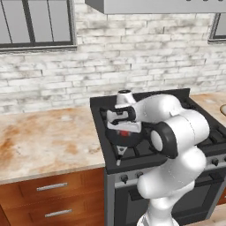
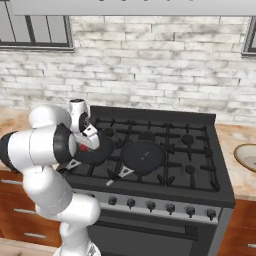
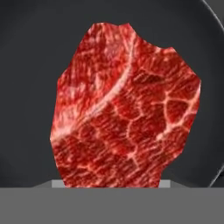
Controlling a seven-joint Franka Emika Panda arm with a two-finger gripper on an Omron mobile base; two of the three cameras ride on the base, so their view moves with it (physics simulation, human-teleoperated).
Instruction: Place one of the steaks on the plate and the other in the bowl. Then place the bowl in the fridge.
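The deep red steak lies in a black frying pan on the stove. End effector fingertips hidden; its grip state cannot be determined.

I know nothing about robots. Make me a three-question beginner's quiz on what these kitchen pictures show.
1. True or false: the deep red steak lies in a black frying pan.
2. How many frying pans sit on the stove?
3. The gripper is above: A) the wooden drawers, B) the left pan, C) the window.

Key:
1. True; the hand view looks straight down at it in the pan.
2. Two; the other pan is at the stove's centre.
3. B.
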